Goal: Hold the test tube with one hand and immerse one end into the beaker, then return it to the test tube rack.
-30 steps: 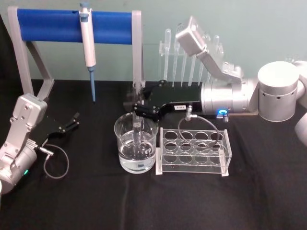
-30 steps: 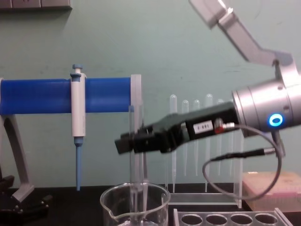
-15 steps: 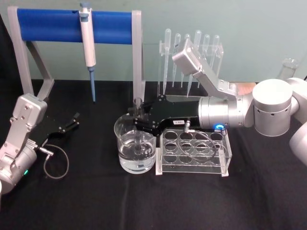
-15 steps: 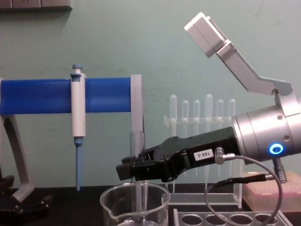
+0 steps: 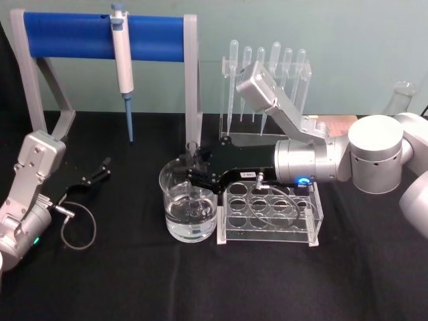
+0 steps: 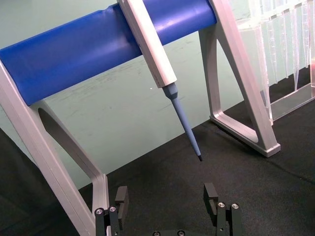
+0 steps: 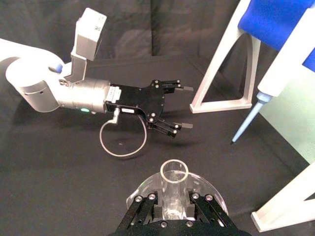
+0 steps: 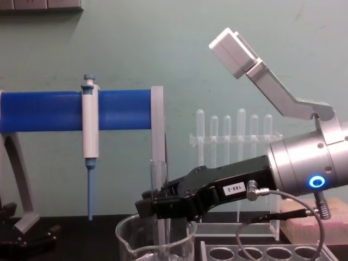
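Dip step in hand: right end effector [image 5: 194, 175] pinched on tube [image 8: 157, 176], upright with lower end in beaker [image 5: 190, 217]; likely next, straight lift out, then across to rack [image 5: 314, 221]; left end effector [image 5: 100, 171] spread, parked at left of counter [image 5: 200, 281].

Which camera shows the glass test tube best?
The chest view: the test tube stands upright in the right gripper, its lower end inside the beaker. The right wrist view looks down into its open rim; the head view shows it faintly over the beaker.
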Motion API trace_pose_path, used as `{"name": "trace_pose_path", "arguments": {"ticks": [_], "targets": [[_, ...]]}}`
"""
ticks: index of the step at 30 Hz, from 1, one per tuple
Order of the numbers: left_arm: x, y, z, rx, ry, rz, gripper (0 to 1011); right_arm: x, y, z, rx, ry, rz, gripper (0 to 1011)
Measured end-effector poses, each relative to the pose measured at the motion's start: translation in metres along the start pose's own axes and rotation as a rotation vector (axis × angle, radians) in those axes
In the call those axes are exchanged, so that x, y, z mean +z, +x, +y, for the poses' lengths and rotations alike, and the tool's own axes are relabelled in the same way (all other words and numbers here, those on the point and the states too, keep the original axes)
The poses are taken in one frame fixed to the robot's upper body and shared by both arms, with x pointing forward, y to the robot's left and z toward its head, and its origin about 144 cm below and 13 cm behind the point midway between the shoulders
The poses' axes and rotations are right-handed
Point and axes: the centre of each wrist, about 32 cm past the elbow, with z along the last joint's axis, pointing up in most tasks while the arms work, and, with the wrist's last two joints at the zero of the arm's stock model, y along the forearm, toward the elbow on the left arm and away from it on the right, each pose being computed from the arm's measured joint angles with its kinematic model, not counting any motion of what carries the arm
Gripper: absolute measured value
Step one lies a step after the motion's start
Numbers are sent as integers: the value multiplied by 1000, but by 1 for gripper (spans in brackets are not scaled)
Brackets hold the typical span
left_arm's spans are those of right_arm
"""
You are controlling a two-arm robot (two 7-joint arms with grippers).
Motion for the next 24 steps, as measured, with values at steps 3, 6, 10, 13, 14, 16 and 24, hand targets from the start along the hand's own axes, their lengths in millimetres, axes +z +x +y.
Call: {"name": "trace_pose_path", "arguments": {"ticks": [3, 6, 10, 13, 14, 16, 24], "targets": [[0, 0, 0, 0, 0, 0, 1000, -2, 0, 1, -1, -3, 6, 238], [0, 0, 0, 0, 0, 0, 1000, -3, 0, 1, -1, -2, 11, 238], [0, 0, 0, 0, 0, 0, 1000, -4, 0, 1, -1, 1, 16, 238], [0, 0, 0, 0, 0, 0, 1000, -5, 0, 1, -1, 3, 20, 238], [0, 0, 0, 0, 0, 0, 1000, -6, 0, 2, -1, 2, 24, 238], [0, 0, 0, 0, 0, 0, 1000, -7, 1, 2, -1, 2, 28, 238], [0, 0, 0, 0, 0, 0, 1000, -7, 1, 2, 1, 1, 32, 238]]}}
